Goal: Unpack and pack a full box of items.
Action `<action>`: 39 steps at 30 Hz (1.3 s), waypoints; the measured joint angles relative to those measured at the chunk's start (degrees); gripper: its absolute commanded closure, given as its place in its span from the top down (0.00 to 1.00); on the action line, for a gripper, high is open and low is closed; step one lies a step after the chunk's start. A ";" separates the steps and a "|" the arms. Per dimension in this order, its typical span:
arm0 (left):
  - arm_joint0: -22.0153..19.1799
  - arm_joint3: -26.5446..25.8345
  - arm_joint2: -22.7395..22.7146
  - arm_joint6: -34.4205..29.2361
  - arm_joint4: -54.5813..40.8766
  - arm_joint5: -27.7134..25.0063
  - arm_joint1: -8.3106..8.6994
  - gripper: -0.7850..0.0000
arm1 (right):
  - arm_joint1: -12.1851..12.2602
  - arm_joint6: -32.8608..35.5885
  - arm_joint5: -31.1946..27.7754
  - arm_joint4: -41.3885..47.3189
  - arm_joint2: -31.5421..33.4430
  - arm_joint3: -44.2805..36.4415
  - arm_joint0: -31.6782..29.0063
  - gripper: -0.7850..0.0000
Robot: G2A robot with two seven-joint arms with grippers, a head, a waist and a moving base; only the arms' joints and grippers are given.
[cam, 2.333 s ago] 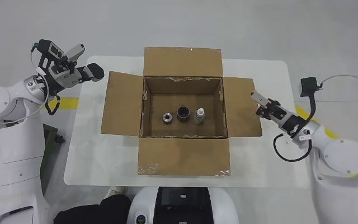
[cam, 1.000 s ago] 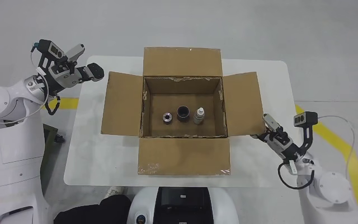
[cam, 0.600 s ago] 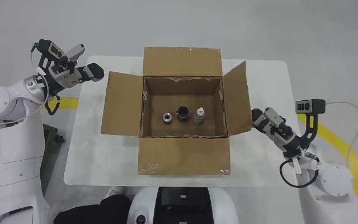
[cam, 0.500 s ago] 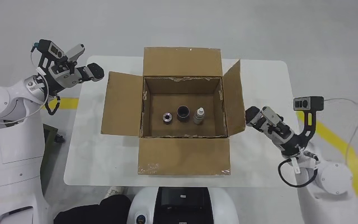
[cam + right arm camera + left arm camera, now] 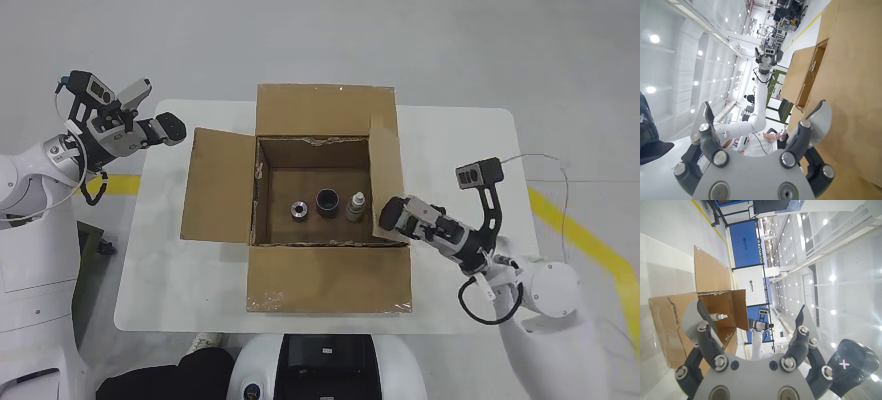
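Observation:
An open cardboard box (image 5: pixel 330 275) sits mid-table with its back, left and front flaps spread flat. Its right flap (image 5: pixel 385 165) stands up, tipped slightly inward. My right gripper (image 5: pixel 392 213) is pressed against that flap's outer face, open; in the right wrist view one finger (image 5: pixel 822 115) lies on the brown flap (image 5: pixel 851 75). Inside the box stand a small metal ring (image 5: pixel 298 209), a black cylinder (image 5: pixel 328 201) and a white bottle (image 5: pixel 355 207). My left gripper (image 5: pixel 170 127) hovers off the table's back left corner, open and empty (image 5: pixel 751 307), facing the box (image 5: pixel 715 291) and bottle (image 5: pixel 718 316).
The white table (image 5: pixel 150 280) has bare room to the left, right and front of the box. The spread flaps cover much of the tabletop around it. The floor beyond carries a yellow line (image 5: pixel 565 215).
My right arm has swung in from the table's right side to the box, lifting the right flap from flat to upright. The left arm has stayed still.

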 measured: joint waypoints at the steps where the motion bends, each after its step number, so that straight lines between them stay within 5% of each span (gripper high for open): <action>1: 0.00 0.00 0.00 0.00 0.00 0.00 0.00 1.00 | -0.01 0.32 0.44 -0.01 -0.71 0.47 0.33 1.00; 39: 0.00 0.00 0.00 0.00 0.00 0.00 0.00 1.00 | 0.84 1.73 7.00 -1.83 -6.89 6.29 2.39 1.00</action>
